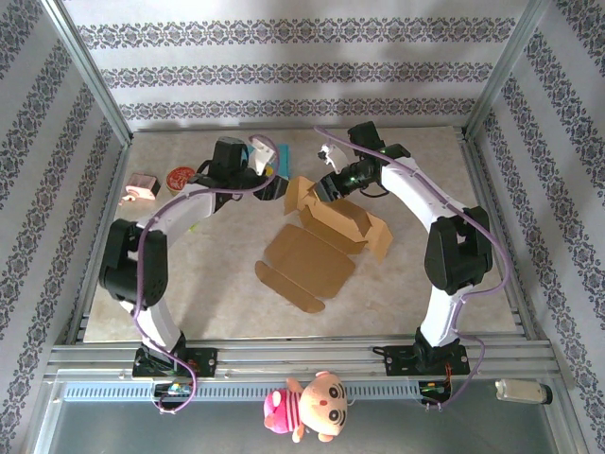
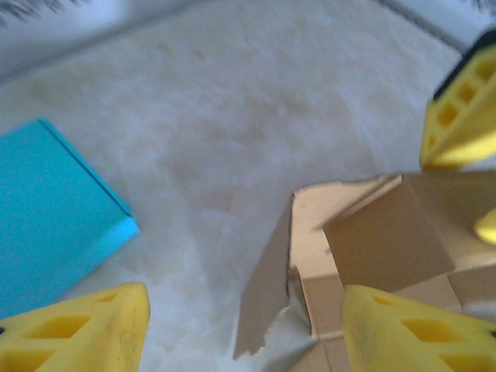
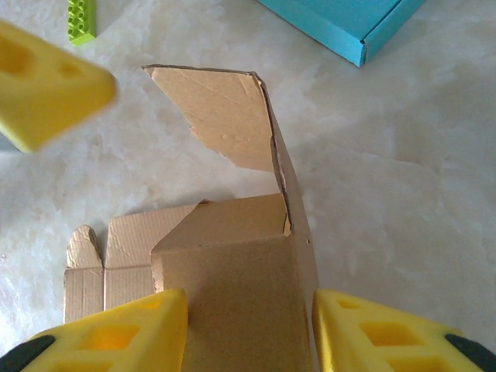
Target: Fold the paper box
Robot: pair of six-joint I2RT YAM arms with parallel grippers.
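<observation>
R gripper (image 3: 249,306): jaws half-shut, clamped across folded end of brown corrugated-cardboard box (image 1: 326,236), mid pale table (image 1: 189,303). L gripper (image 2: 244,306): jaws wide, empty, raised flap (image 2: 267,287) just to right; body long axis far-left to near-right, L nearer.

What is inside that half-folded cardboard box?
Only bare brown cardboard shows inside the cardboard box, where a flap is folded across it. Anything beneath that flap is covered, so I cannot tell.

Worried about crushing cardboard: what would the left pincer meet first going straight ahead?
Likely bare table, between the blue box and the paper box; its raised flap sits close, depth unclear.
</observation>
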